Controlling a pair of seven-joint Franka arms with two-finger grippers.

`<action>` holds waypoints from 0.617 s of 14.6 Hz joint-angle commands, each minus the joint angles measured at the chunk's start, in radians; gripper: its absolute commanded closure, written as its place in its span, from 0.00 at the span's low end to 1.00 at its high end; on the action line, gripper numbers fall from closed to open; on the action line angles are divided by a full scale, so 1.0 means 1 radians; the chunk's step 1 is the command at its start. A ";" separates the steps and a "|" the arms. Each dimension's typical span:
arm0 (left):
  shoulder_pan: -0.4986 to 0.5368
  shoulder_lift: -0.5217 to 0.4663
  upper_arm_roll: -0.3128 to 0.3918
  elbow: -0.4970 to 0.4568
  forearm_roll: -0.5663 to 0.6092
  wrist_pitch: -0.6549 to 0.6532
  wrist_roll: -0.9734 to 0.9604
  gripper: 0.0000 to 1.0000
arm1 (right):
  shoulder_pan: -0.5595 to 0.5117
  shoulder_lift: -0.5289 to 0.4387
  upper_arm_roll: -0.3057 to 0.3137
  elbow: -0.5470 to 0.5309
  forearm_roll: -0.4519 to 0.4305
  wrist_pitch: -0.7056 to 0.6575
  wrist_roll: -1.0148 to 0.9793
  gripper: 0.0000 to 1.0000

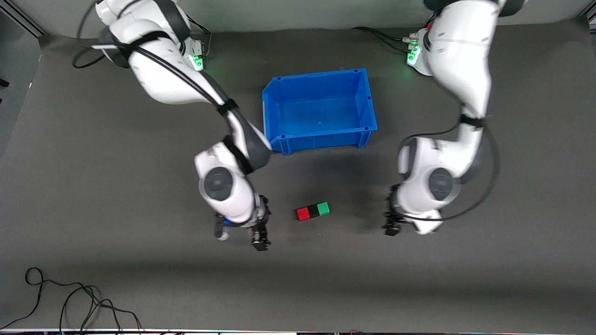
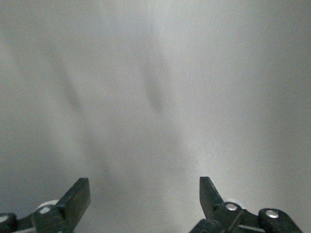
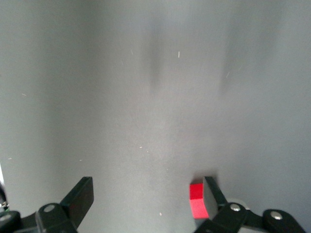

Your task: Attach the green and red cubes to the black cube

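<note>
The red cube [image 1: 302, 213], the black cube [image 1: 313, 211] and the green cube [image 1: 323, 208] sit joined in one short row on the grey mat, with black in the middle. My right gripper [image 1: 260, 239] hangs open over the mat, beside the row's red end and apart from it. In the right wrist view the red cube [image 3: 198, 201] shows past one fingertip, and nothing lies between the fingers of the right gripper [image 3: 148, 187]. My left gripper [image 1: 392, 228] hangs open over bare mat off the green end. The left wrist view shows that gripper [image 2: 145, 187] with only mat under it.
A blue bin [image 1: 316, 77] with nothing in it stands farther from the front camera than the cubes, between the two arms. Loose black cables [image 1: 70, 302] lie by the mat's near edge toward the right arm's end.
</note>
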State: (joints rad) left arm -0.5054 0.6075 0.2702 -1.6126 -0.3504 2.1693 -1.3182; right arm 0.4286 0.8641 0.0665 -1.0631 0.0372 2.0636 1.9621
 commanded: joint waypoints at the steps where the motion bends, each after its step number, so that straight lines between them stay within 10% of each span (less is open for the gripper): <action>1: 0.089 -0.136 -0.009 -0.026 0.078 -0.170 0.268 0.00 | -0.066 -0.126 0.030 -0.037 0.036 -0.136 -0.110 0.00; 9: 0.220 -0.366 -0.006 -0.012 0.217 -0.345 0.974 0.00 | -0.249 -0.376 0.024 -0.046 0.131 -0.541 -0.536 0.00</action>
State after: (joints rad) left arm -0.3036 0.3052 0.2719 -1.6124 -0.1731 1.8582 -0.4766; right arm 0.2268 0.5641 0.0855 -1.0613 0.1367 1.6019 1.5534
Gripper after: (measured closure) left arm 0.000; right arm 0.000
